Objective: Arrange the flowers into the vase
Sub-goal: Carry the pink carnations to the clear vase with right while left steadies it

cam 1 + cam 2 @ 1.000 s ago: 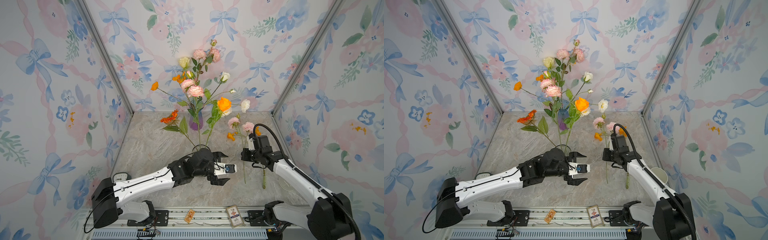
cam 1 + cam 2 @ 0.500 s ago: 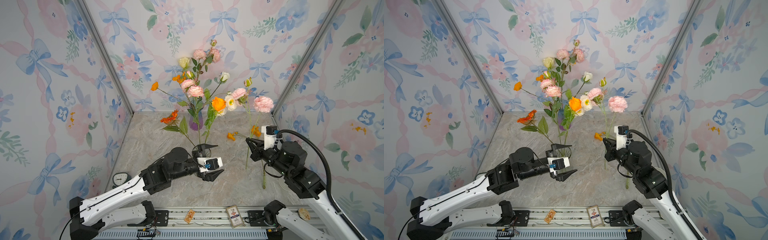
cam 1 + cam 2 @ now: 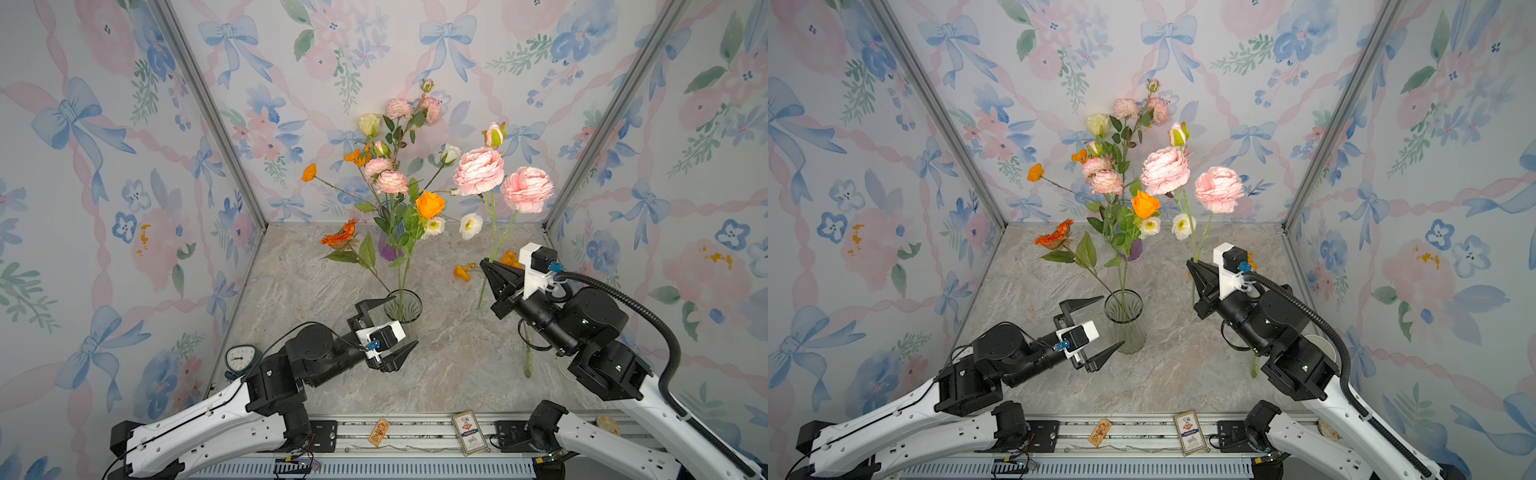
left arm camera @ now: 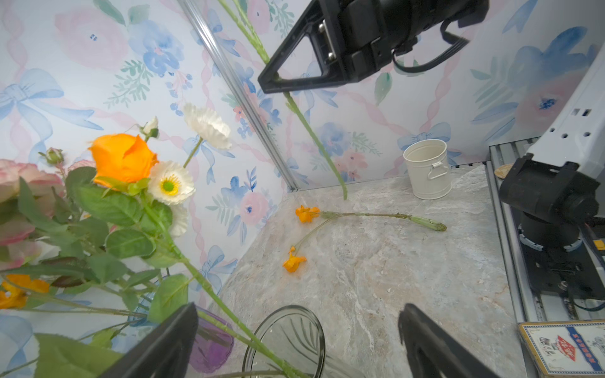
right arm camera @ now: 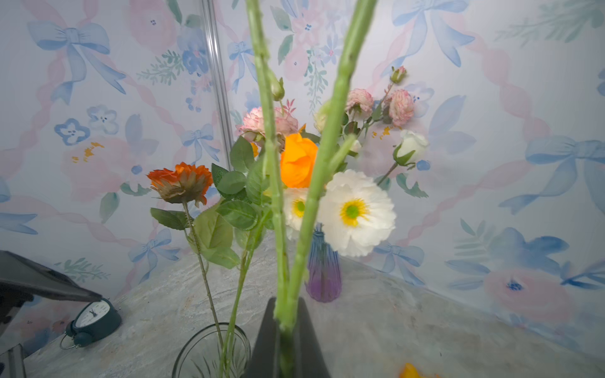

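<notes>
The right gripper (image 3: 484,264) pinches the pink roses (image 3: 478,171) by their stems near the worktop's (image 3: 457,374) back right corner; the left gripper (image 3: 405,320) gapes beside the glass vase (image 3: 402,306).

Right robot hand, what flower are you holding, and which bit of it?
The right gripper holds the big pink roses by their green stem, partway down, blooms up and stem end hanging below. The left gripper is open, empty.

Floral wallpaper walls (image 3: 104,166), grey marble floor (image 3: 449,374)
</notes>
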